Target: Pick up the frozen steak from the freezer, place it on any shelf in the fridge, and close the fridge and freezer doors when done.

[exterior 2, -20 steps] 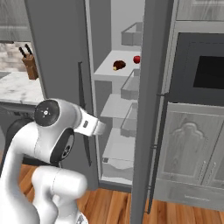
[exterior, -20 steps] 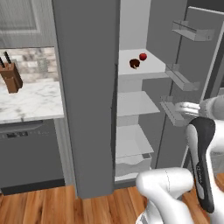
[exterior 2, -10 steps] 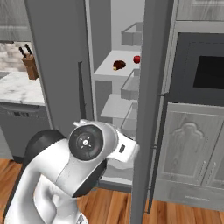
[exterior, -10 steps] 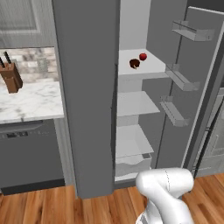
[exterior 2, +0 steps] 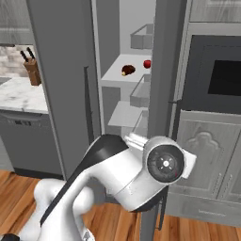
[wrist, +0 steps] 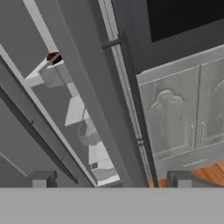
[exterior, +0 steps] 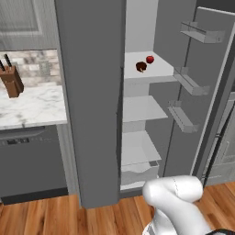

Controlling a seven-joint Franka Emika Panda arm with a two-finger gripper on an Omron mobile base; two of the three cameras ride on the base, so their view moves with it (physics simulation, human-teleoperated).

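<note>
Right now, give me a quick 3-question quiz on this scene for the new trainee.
1. True or false: the frozen steak lies on a shelf near a red ball.
2. The gripper is: A) open and empty, B) shut on the steak, C) shut on a door handle.
3. What stands on the marble counter left of the appliance?

Key: 1 true; 2 A; 3 knife block.

Dark brown steak [exterior: 141, 66] beside bright red ball [exterior: 150, 59] on white shelf [exterior: 158, 71], grey doors [exterior: 94, 101], white-veined marble counter [exterior: 30, 106].
</note>
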